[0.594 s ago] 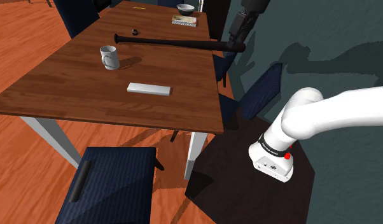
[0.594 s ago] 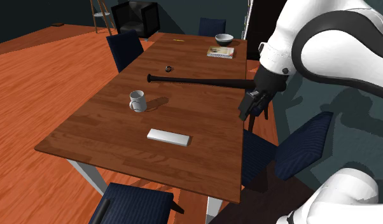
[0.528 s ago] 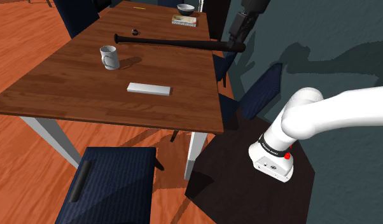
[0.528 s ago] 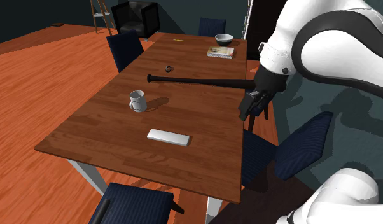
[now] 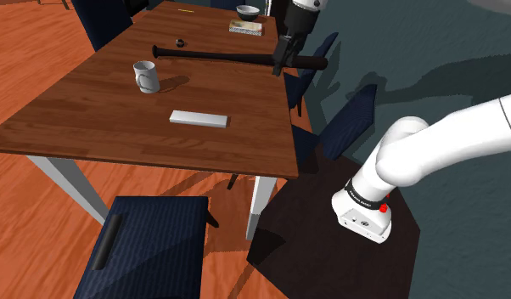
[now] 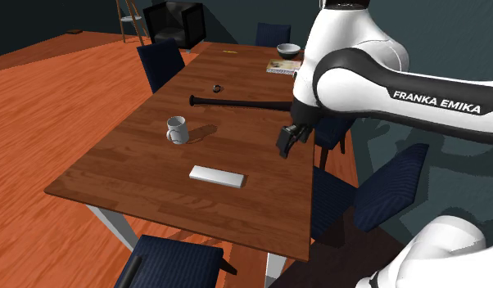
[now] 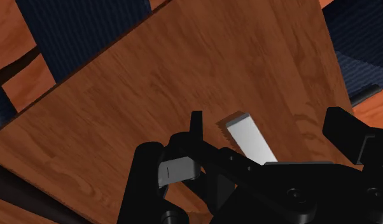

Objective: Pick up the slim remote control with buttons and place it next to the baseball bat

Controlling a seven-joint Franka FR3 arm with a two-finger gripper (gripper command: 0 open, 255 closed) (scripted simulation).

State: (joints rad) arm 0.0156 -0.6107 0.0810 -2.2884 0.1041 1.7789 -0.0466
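The remote (image 5: 199, 118) is a flat, pale grey-white slab lying on the brown wooden table (image 5: 92, 119), between the mug and the table's near edge. It also shows as the remote (image 6: 216, 176) and, ahead of the fingers, the remote (image 7: 250, 138). A long black baseball bat (image 5: 211, 56) lies across the table further back, seen too as the bat (image 6: 237, 103). My black gripper (image 5: 279, 66) hangs above the bat's thick end near the table's side edge, well away from the remote. The gripper (image 6: 284, 146) is open, and in the wrist view the gripper (image 7: 271, 130) holds nothing.
A white mug (image 5: 144, 76) stands between bat and remote. A book (image 5: 246, 28) and a bowl (image 5: 248, 12) sit at the far end, with a small dark object (image 5: 181, 42) beyond the bat. Blue chairs (image 5: 152, 246) (image 6: 376, 192) ring the table.
The arm has swung in from beyond the table's side edge; the gripper moved toward the shoulder view's left and now hangs over the bat's thick end. Objects on the table have not moved.
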